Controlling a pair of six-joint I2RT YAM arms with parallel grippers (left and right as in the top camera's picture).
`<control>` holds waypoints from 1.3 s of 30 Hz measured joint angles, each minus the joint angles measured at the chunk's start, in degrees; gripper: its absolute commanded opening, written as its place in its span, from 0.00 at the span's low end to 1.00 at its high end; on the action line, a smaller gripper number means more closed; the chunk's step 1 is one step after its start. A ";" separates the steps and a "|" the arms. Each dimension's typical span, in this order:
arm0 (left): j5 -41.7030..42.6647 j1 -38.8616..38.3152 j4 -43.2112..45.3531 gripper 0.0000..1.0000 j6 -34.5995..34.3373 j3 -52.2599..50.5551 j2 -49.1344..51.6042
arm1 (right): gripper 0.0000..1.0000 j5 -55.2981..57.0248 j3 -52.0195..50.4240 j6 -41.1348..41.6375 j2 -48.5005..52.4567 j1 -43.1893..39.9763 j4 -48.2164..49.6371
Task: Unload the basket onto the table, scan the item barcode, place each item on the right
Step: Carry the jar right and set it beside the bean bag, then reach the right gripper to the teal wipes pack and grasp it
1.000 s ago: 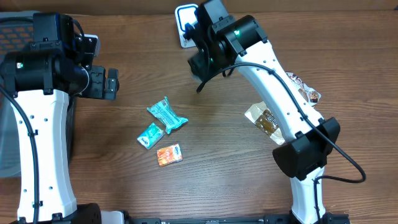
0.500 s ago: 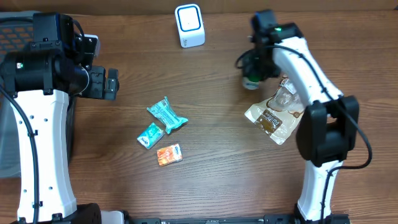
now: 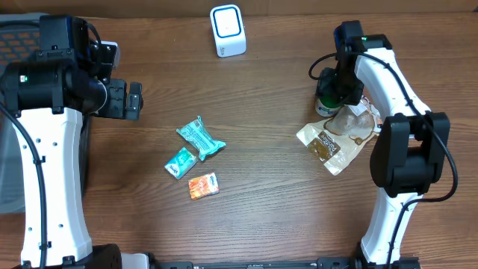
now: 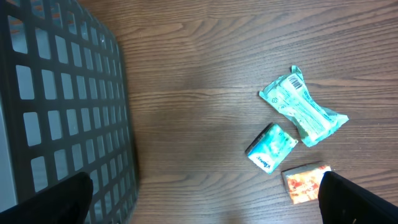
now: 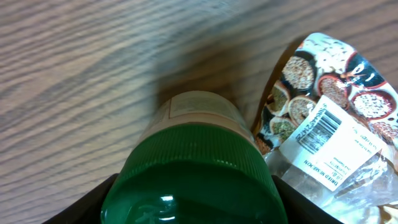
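**Right arm holding bottle beside pouch; left arm idle**

Note that the right gripper [image 3: 333,88] has its jaws clamped on the green cap of the green-capped bottle [image 5: 189,177], at the right rear of the worktop [image 3: 284,194]. In the overhead view, locate the bottle just beside the upper edge of the clear pouch [image 3: 334,140]. You cannot tell whether its base touches the worktop. The white scanner [image 3: 228,30] stands well apart, at the rear centre. In the right wrist view, observe a barcode label on the pouch, face up. The left gripper [image 4: 205,196] hovers with jaws fully apart, holding nothing, beside the grey basket [image 4: 62,93]. A teal wrapper [image 4: 301,106], a small teal packet [image 4: 272,147] and an orange packet [image 4: 306,183] lie mid-worktop.
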 measured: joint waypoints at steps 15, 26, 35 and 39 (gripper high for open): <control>0.00 0.00 0.00 0.99 0.00 0.00 0.00 | 0.73 0.35 0.02 0.57 -0.13 -4.48 -4.04; 0.00 0.00 0.00 1.00 0.00 0.00 0.00 | 0.82 0.92 18.14 -1.09 0.00 -4.55 -20.28; 0.00 0.00 -0.02 0.99 0.00 0.00 0.00 | 0.82 -8.76 27.19 -2.45 -0.22 -2.97 -26.12; 0.00 0.00 0.00 0.99 0.00 0.00 0.00 | 0.82 -18.78 26.62 -5.05 -0.20 -0.04 -24.24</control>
